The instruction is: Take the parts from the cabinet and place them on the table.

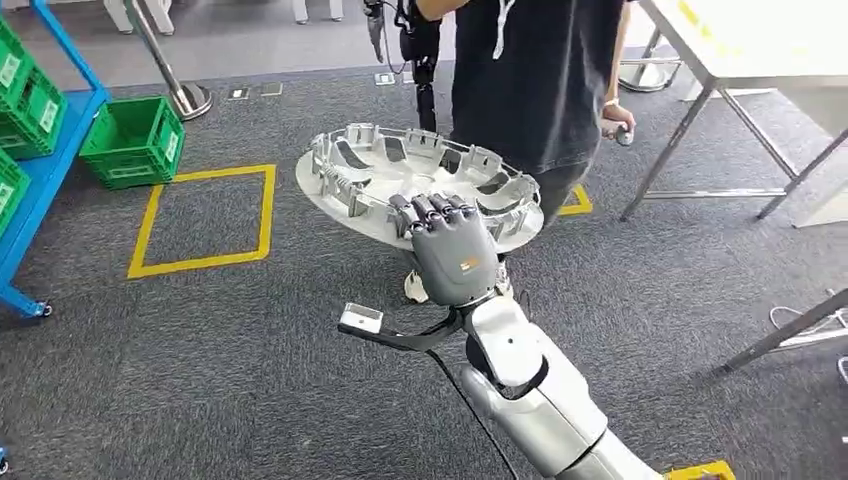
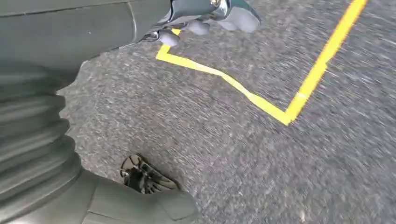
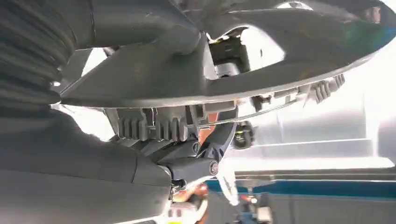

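Silver round ribbed wheel-cover part (image 1: 400, 175) rides clamped in the right hand (image 1: 452, 250), mid-carry, needing the metal-legged table (image 1: 735, 45) at two o'clock.

The wheel cover (image 1: 400, 180) is pale silver-grey with darker grey openings around its rim. The right hand (image 1: 452, 245) gripping it is matt grey with darker fingers and a small orange mark on its back; the arm behind it is glossy silver. The carpet (image 1: 250, 380) is dark speckled grey, marked with a yellow taped square (image 1: 203, 220). The crates (image 1: 133, 140) are bright green, on a blue rack (image 1: 60, 130). The person (image 1: 540, 70) wears a black top. The surface (image 1: 760, 45) is white on grey metal legs. In the left wrist view, the left hand (image 2: 205, 21) is grey.
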